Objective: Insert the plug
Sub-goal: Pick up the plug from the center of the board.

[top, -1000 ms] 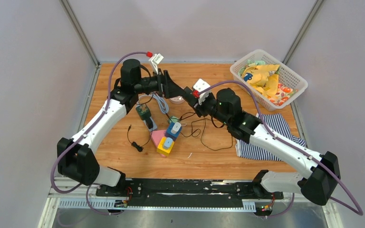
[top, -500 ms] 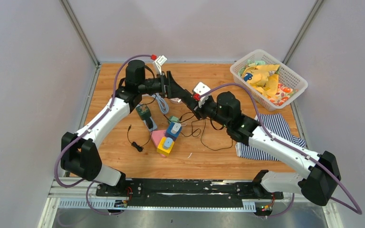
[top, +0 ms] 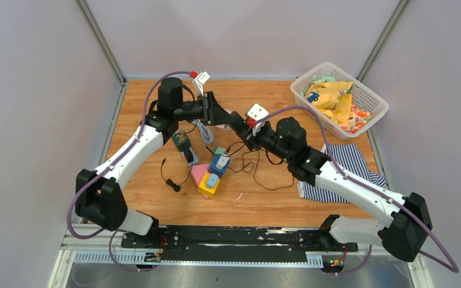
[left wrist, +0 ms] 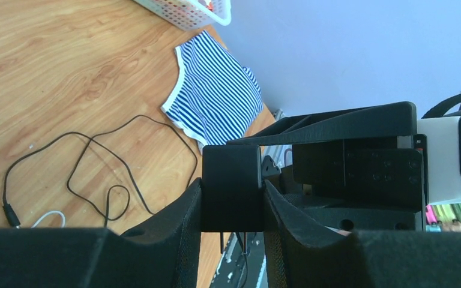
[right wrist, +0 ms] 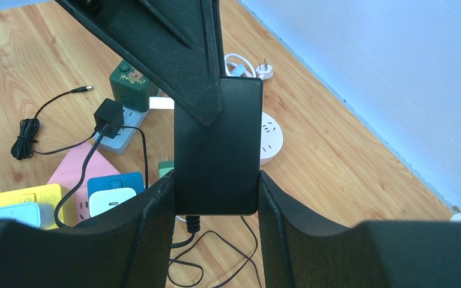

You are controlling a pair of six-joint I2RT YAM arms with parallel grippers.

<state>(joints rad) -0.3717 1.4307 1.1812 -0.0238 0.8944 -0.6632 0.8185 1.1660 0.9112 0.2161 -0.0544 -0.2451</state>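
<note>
Nose to nose above the wooden table (top: 264, 204), the left gripper (left wrist: 232, 187) and right gripper (right wrist: 215, 179) are both clamped on the black plug adapter (right wrist: 217, 138). It is held in mid-air between them (its cord trailing below), over a round white socket (right wrist: 272, 139) and coloured power blocks (top: 211, 174).

The left jaws cover the upper left corner of the black rectangular power adapter (right wrist: 217, 156); its prongs are out of sight. The round white socket (right wrist: 272, 139) behind it is half hidden. The top edge crops the white mesh basket (left wrist: 186, 12).
</note>
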